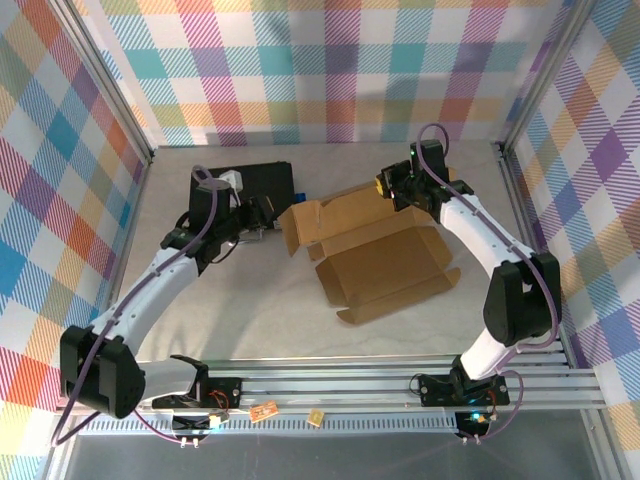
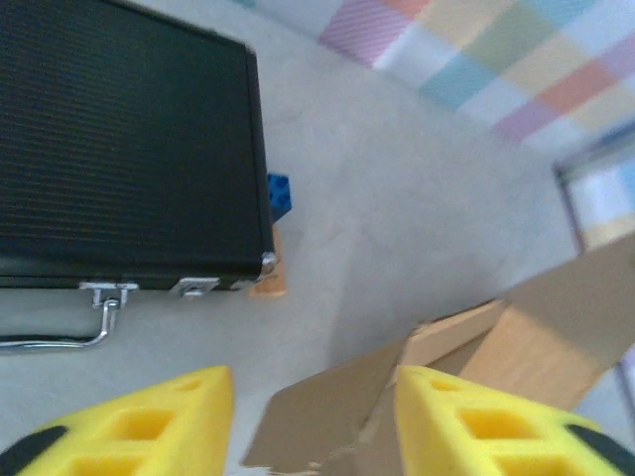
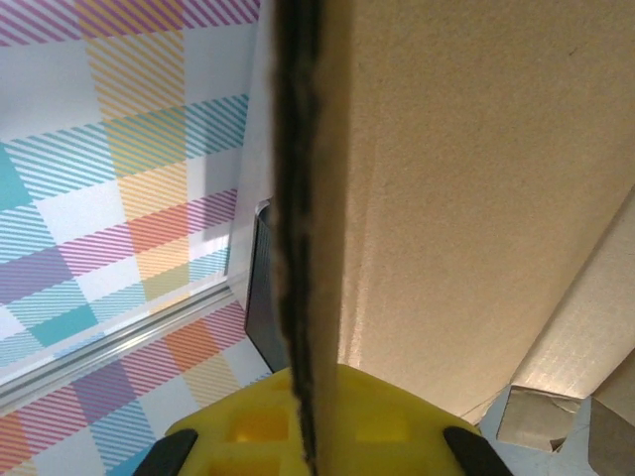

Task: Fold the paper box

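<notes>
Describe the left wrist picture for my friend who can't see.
The left pincer is open, its yellow fingers empty in front of a brown paper box flap. Beyond, a black case with metal latches lies on the table.

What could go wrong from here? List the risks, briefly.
1. The right claw pinches only the edge of one raised flap of the paper box. A hard pull could tear or crumple it, or the flap might slip out.
2. The left claw is open with a flap corner just beyond its empty fingers, and the black case sits close by. Its next move might bump the case.
</notes>
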Robot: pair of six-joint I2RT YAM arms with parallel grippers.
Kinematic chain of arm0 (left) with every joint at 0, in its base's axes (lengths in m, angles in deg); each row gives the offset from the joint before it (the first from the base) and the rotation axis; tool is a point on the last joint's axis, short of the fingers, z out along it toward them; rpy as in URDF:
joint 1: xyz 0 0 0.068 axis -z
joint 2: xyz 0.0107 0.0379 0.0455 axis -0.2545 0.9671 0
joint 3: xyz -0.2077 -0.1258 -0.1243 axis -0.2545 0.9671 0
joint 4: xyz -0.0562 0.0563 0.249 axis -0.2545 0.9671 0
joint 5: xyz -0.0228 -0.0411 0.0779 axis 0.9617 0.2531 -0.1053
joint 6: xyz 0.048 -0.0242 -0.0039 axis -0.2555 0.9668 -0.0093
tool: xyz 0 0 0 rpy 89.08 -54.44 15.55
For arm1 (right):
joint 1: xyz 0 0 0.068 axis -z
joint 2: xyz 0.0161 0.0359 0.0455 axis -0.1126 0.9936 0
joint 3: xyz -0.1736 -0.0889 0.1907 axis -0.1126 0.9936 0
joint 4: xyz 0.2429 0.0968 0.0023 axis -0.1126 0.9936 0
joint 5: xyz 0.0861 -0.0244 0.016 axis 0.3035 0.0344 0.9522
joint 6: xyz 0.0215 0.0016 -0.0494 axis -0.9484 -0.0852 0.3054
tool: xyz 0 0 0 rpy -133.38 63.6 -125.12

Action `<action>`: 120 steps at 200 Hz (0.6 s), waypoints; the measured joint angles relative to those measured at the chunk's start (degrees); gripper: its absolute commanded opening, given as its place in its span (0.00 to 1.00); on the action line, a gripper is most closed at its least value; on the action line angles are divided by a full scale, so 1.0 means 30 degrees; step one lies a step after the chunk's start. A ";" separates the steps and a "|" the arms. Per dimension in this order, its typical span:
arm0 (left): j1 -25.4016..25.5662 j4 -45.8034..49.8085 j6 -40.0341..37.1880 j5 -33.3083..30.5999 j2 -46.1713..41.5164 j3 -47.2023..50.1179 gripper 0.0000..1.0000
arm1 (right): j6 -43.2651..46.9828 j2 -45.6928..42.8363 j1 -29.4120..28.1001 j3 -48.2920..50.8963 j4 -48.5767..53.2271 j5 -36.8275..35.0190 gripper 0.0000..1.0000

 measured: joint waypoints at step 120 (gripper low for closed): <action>0.0998 -0.0546 -0.5282 -0.0940 0.0809 0.2004 0.68 | 0.0058 0.0583 0.0233 0.0066 -0.0459 0.1115 0.00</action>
